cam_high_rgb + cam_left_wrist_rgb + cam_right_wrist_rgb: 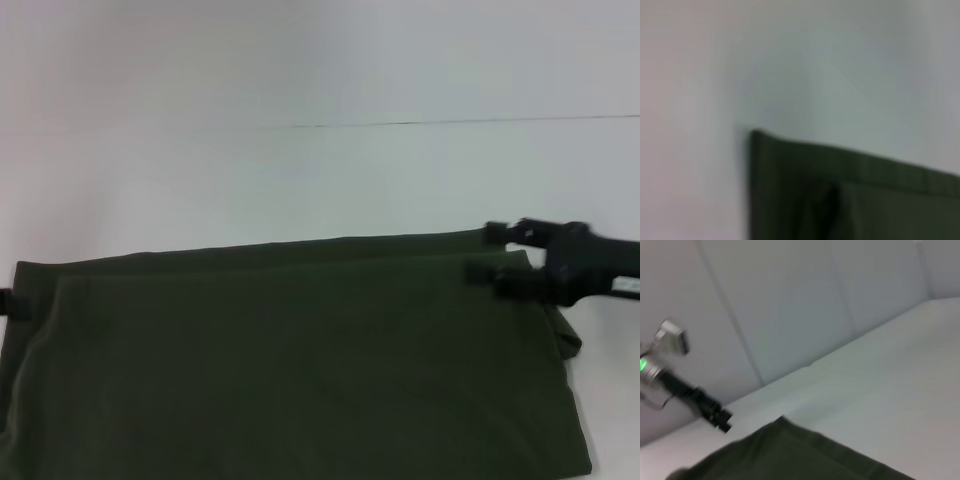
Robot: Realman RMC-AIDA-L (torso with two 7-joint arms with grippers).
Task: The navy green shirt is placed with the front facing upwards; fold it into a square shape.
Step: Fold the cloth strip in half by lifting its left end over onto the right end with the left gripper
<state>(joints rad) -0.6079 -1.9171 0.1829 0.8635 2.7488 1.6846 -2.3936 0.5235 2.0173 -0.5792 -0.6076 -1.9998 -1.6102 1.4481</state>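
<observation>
Right gripper (495, 256): black two-finger claw, right-centre of head view. Both fingers reach left over far right corner of the shirt; they are open above the two layers, not pinching cloth. Arm body runs off right edge of frame.

Left gripper (6, 304): only a small black bit at left edge of head view, level w/ shirt's left corner. Fingers open. In right wrist view, left arm (687, 390) shows as silver-and-black rod w/ green light, lower left of frame, tip just beside shirt's far corner.

Navy green shirt (300, 370): large dark olive cotton T-shirt, fills lower half of head view, spread wide on the table. At least two layers: upper layer's edge sits a little nearer than far edge, leaving a narrow strip of under layer. No lettering or collar seen. Left wrist view: corner w/ stitched hem and folded layer (850, 200), lower centre-right of frame.

White table (320, 180): plain pale surface, upper half of head view, thin dark seam line across it.

Step (judgement): lengthwise fold looks laid, w/ grippers at the two far corners. Shape is a wide rectangle, not square. Next move likely calls for firm hold on one end, carried across to the other, edges matched.
</observation>
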